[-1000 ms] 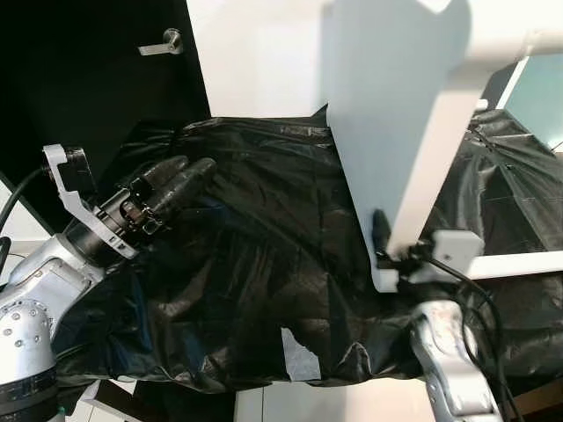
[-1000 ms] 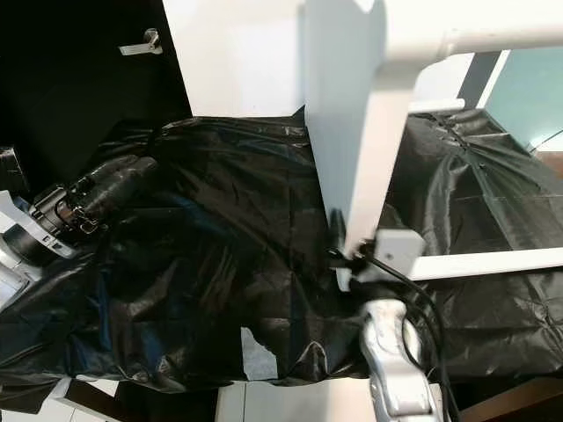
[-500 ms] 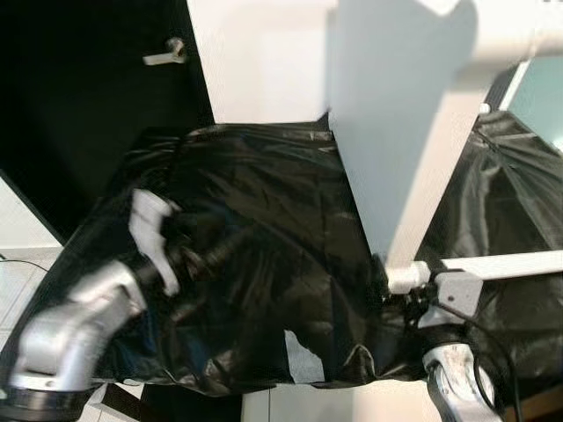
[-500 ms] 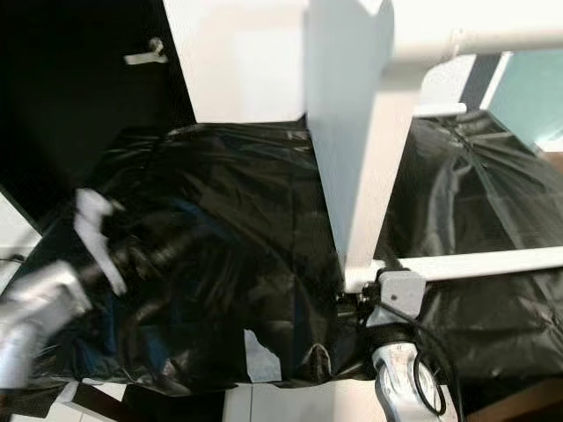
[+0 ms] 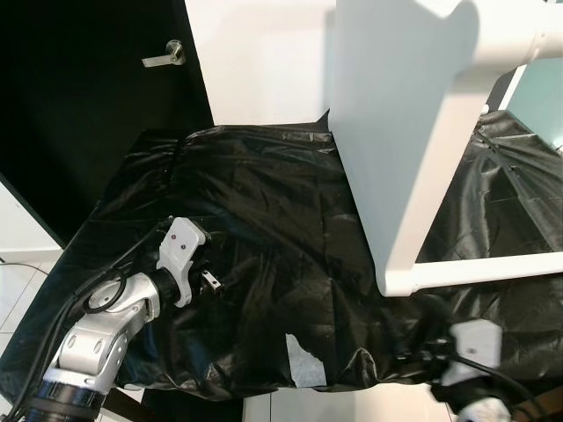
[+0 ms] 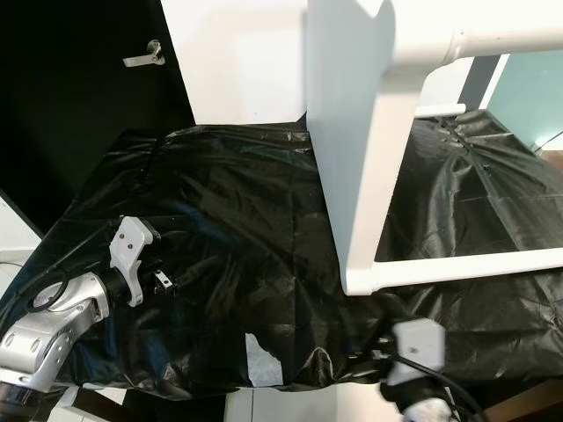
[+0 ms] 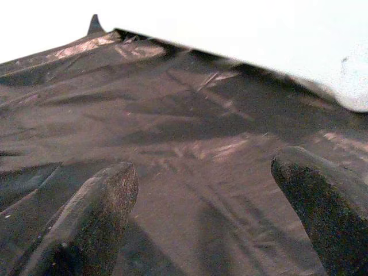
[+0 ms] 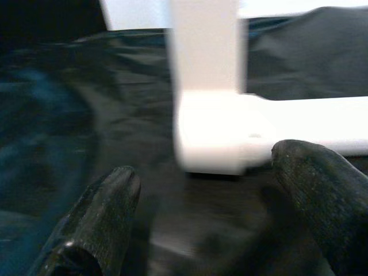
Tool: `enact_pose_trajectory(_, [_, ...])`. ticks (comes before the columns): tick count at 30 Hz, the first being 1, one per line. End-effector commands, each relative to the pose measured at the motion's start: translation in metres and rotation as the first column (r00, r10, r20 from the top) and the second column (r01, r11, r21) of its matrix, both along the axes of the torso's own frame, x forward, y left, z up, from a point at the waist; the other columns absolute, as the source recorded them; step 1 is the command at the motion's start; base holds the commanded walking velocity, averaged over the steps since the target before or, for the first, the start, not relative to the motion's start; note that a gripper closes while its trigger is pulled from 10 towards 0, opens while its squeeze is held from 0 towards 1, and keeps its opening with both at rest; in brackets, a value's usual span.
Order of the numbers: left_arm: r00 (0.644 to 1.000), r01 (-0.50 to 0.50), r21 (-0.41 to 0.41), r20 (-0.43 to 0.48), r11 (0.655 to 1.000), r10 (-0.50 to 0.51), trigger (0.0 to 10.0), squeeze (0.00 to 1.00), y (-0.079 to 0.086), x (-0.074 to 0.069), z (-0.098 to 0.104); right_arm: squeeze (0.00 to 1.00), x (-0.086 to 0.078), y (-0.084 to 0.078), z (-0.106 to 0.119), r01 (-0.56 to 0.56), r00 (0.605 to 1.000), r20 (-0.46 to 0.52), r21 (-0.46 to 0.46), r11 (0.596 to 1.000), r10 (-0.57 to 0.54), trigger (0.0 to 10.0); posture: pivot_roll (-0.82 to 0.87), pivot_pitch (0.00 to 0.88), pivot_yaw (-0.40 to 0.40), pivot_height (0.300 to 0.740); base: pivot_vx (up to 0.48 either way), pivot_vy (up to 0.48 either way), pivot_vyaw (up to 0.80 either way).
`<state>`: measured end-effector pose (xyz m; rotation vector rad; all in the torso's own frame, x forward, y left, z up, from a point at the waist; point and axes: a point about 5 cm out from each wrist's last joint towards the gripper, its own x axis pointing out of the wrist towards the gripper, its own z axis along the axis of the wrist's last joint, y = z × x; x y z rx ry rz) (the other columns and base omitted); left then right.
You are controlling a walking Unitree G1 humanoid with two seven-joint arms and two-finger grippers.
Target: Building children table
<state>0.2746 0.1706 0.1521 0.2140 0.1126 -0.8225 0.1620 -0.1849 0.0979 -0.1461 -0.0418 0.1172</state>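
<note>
The white children's table frame stands on its side on a black plastic sheet [image 5: 264, 193]. Its flat panel [image 5: 387, 97] rises at the back. The panel's edge slopes down to a corner [image 5: 398, 280], where a leg [image 5: 501, 268] runs off to the right. My left gripper [image 5: 222, 280] hangs above the sheet at the left, well away from the frame. Its fingers [image 7: 92, 213] are open with only plastic between them. My right gripper [image 8: 204, 172] is open near the front edge, a little short of the corner [image 8: 210, 138], touching nothing.
A black door with a silver handle [image 5: 163, 57] and a white wall stand behind the sheet. A pale torn patch [image 5: 303, 360] lies near the sheet's front edge. Tiled floor [image 5: 22, 272] lies off to the left. A teal surface [image 5: 545, 88] is at the far right.
My right gripper has left the frame's lower corner and dropped back toward the front edge. My left arm has swung down from the raised left side over the sheet.
</note>
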Motion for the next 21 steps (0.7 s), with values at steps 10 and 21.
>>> enact_pose_trajectory(10, [0.999,-0.010,0.040,0.038,0.999,0.008,10.0,0.00,-0.001,0.014,-0.006,0.00,0.006,-0.048,0.023,0.331,0.935,0.144,-0.037,0.943,-0.323,10.0,-0.08,0.000,0.045,0.740,0.000,0.000,0.00])
enact_pose_trajectory(21, [0.994,-0.059,0.050,0.091,0.997,0.054,10.0,0.00,0.007,0.017,0.000,0.00,0.065,-0.035,0.018,0.203,0.976,0.069,0.027,0.979,-0.205,10.0,-0.03,0.000,0.020,0.740,0.000,0.000,0.00])
